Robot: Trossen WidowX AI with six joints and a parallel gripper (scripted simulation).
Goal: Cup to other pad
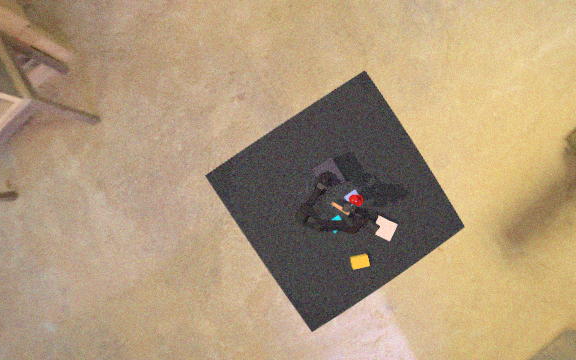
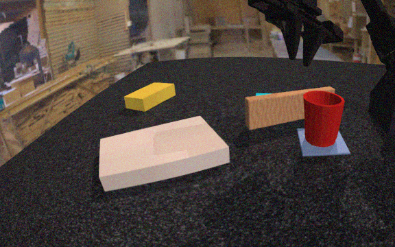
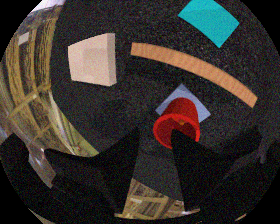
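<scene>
Your fingers (image 2: 302, 51) hang narrowed and hold nothing, above the cup (image 2: 321, 117). The cup stands upright on its pad (image 2: 341, 148), just before the plank (image 2: 273, 108).

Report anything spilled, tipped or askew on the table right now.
Nothing stands out. The red cup stands upright on the blue pad, no marbles lie on the table, and the gripper hangs above, holding nothing. The wooden board stands on edge behind the cup.
</scene>
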